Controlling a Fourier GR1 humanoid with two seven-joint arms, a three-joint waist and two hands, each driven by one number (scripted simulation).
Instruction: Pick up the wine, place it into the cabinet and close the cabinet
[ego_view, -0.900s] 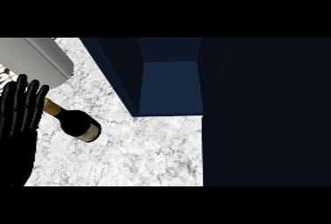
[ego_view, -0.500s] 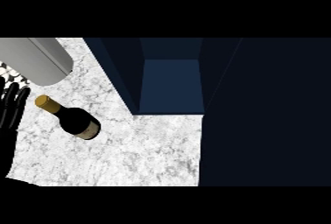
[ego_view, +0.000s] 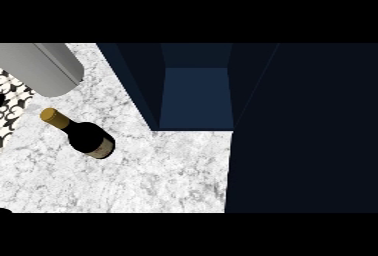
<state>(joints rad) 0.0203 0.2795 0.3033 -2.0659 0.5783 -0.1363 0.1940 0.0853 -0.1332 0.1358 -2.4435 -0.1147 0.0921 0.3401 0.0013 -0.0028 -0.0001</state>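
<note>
**Here the wine waits beside the open cabinet**

Plainly, we see the wine (ego_view: 83, 136) alone on the marbled surface (ego_view: 162, 175), left of the cabinet (ego_view: 196, 97) and a little nearer than its mouth, with nothing touching it. Its gold-capped neck points far-left. We judge that it stands upright, though the steep view makes this hard to confirm. The cabinet's blue inside is exposed, which suits the task, since the bottle has a free path rightward and away into it.

A grey cylinder (ego_view: 37, 67) lies at the far left, well apart from the bottle. Just below it, a black-and-white patch (ego_view: 13, 107) is cut by the left edge. It may be the left hand or only a pattern behind, so we cannot tell how its fingers are set. The right hand does not show. The wide dark panel (ego_view: 303, 130) on the right may be the cabinet's door, but we cannot be sure.
</note>
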